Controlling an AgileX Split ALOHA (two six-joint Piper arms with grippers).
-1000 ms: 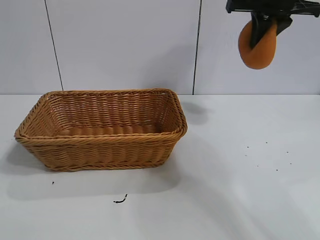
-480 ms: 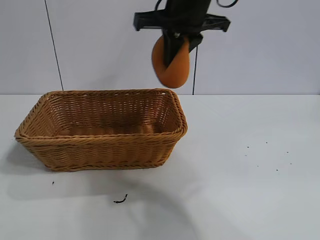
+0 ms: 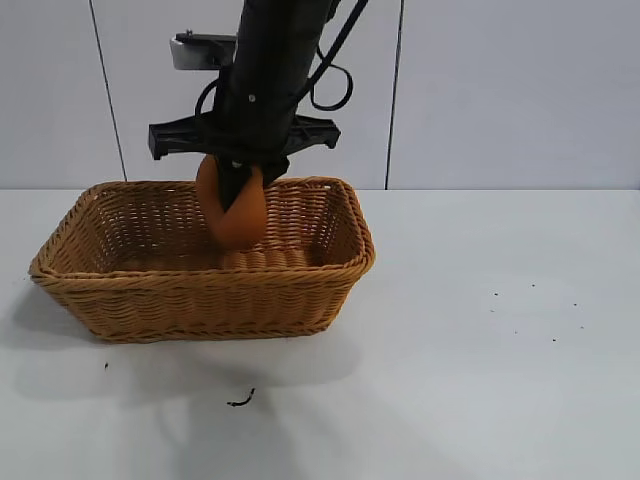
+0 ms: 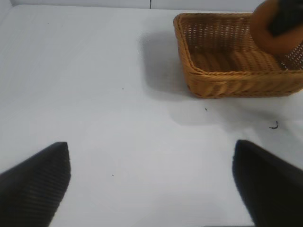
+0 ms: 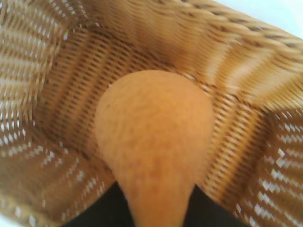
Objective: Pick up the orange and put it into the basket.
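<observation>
Placement is the step in hand: the right hand (image 3: 240, 190) hangs over the tan-brown woven wicker basket (image 3: 200, 300) with its fingers clamped on the matte dull-orange, pear-shaped orange (image 3: 235, 215). The fruit is gripped by its narrower neck end, so the heavy rounded end points down and has dipped below the braided rim; in the right wrist view the orange (image 5: 154, 137) fills the middle with the basket's woven floor and walls (image 5: 57, 61) all round it, which suggests it sits over the interior rather than over an edge. Whether it already touches the floor I cannot tell. The hold from above seems chosen so the fingers can let go without brushing the flared sides.

The basket stands on the left part of the white tabletop (image 3: 480, 350). A small dark scrap (image 3: 240, 400) lies just in front of it.

The left hand (image 4: 151, 184) waits well apart from the basket (image 4: 222, 80), high over bare tabletop, fingers spread wide and holding nothing.
</observation>
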